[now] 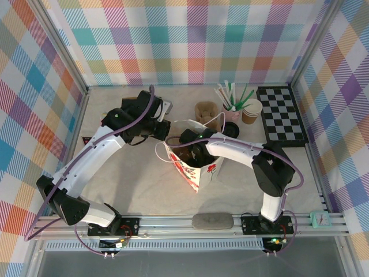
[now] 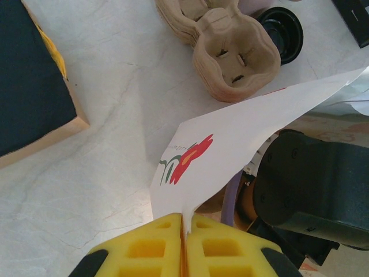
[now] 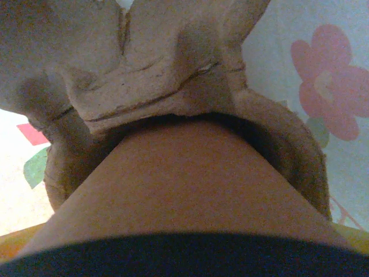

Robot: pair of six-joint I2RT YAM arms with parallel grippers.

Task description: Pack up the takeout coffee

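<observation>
The takeout coffee [image 3: 184,190], a brown paper cup with a black lid [image 3: 184,259], sits in a well of a pulp cup carrier [image 3: 144,75] inside the white flowered paper bag [image 1: 199,170]. My right gripper [image 1: 187,152] reaches down into the bag and is shut on the cup. A yellow pad [image 3: 356,238] shows at the cup's side. My left gripper [image 2: 185,231] is shut on the bag's top edge [image 2: 230,144] on its left side, and the bag's mouth stands spread.
Behind the bag lie a stack of pulp carriers [image 1: 206,111], a loose black lid [image 1: 232,131], a pink cup of straws [image 1: 230,108] and an open brown cup [image 1: 251,111]. A checkered board [image 1: 281,115] lies at the back right. A dark flat box [image 2: 29,75] lies left of the bag.
</observation>
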